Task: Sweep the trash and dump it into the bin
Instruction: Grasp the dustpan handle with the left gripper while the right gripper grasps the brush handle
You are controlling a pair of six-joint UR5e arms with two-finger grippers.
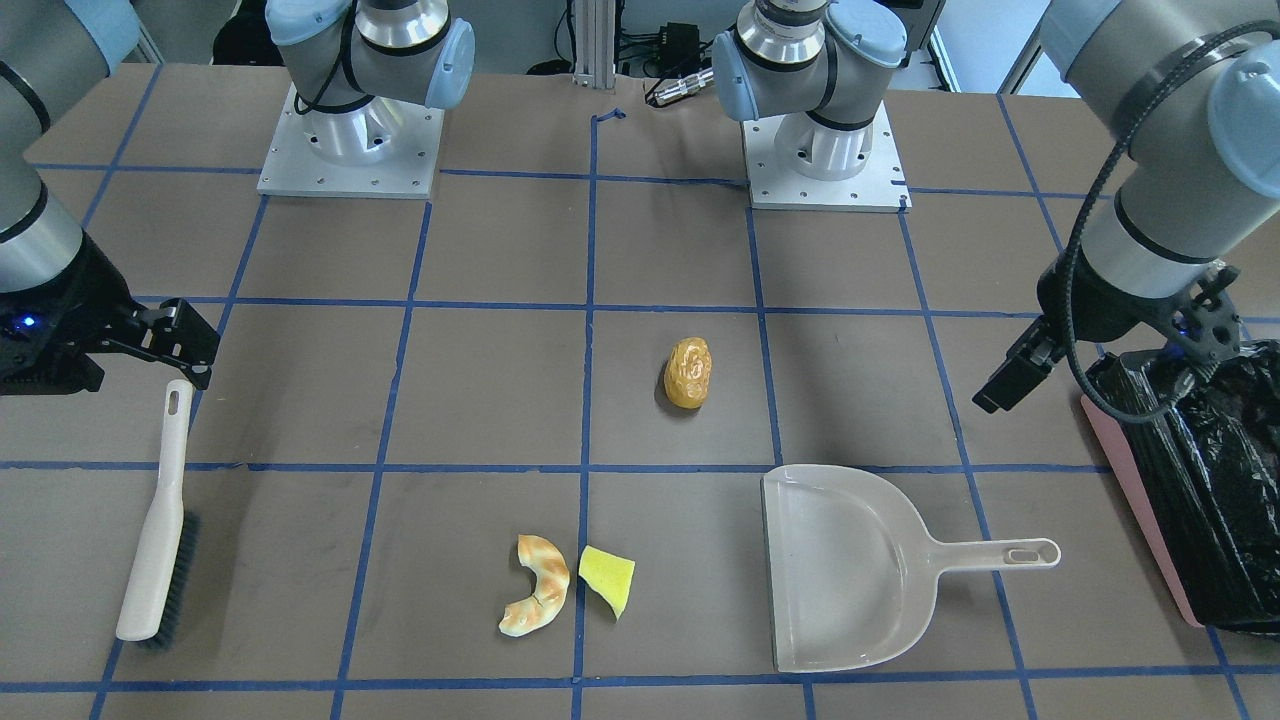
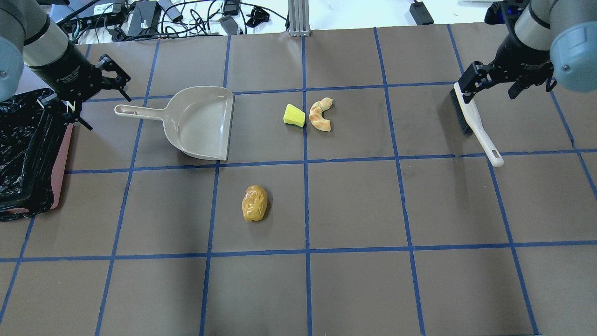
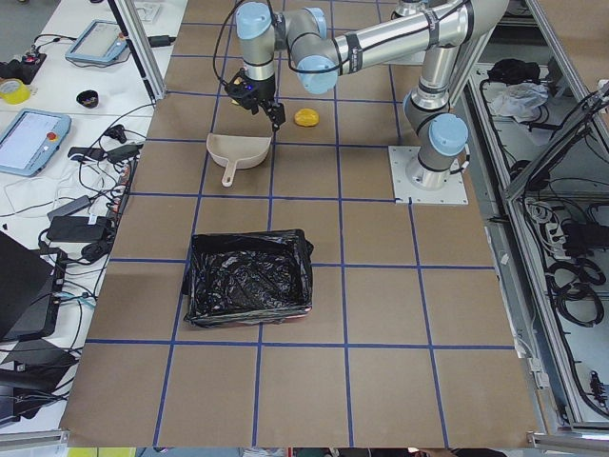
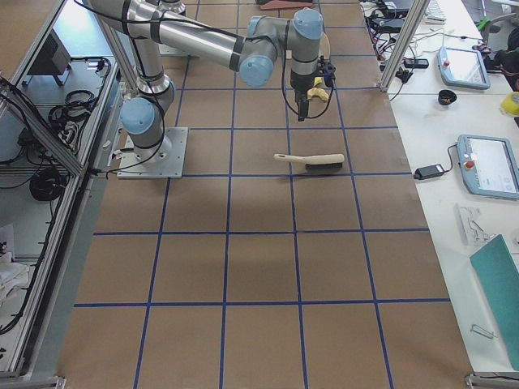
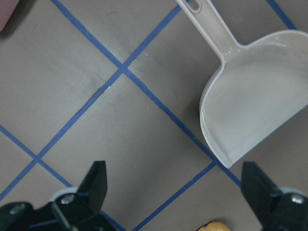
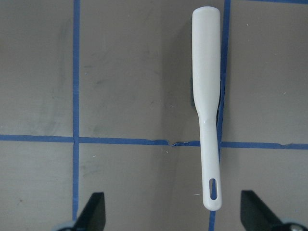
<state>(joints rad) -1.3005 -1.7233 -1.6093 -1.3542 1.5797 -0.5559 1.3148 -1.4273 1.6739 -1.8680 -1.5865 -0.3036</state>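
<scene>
Three pieces — lump (image 2: 254, 203), croissant (image 2: 321, 115), wedge (image 2: 294, 115) — lie unswept, none in the bin (image 2: 59, 168). My left gripper (image 2: 91, 99) and right gripper (image 2: 493, 86) gape empty, dustpan (image 2: 200, 123) and brush (image 2: 473, 123) not yet grasped

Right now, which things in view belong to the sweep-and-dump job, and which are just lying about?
For the job: orange-yellow lump, croissant-like piece, yellow sponge wedge, empty dustpan, brush, black-lined pink bin.

Lying about: cables and adapters past the table's far edge, tablet-like pendants on the side bench.
</scene>
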